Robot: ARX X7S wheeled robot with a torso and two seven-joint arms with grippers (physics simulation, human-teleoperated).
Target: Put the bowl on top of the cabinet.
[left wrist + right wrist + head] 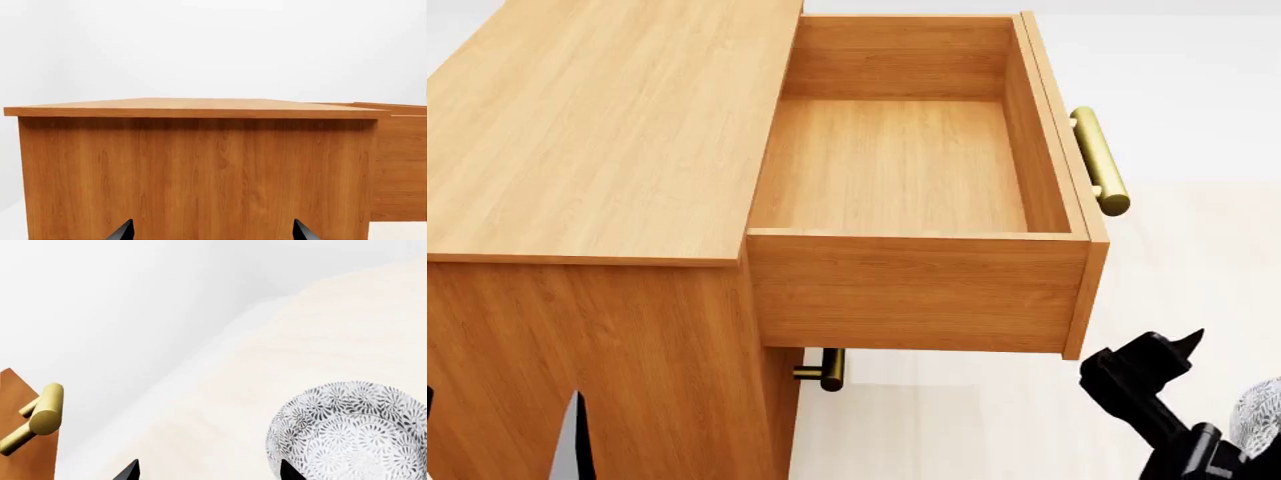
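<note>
Gaping drawer (894,165) of the cabinet (601,130), bowl (350,432) on table.

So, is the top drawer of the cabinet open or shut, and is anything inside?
Open and empty: the top drawer is pulled far out of the cabinet, and its bare wooden floor shows.

One big wooden cabinet (601,150) is standing here, one drawer (908,170) is sticking out, two gold handles (1098,160) are showing, and one bowl (350,432) is sitting nearby.

Head looks down on cabinet (601,130); left wrist faces its side.
</note>
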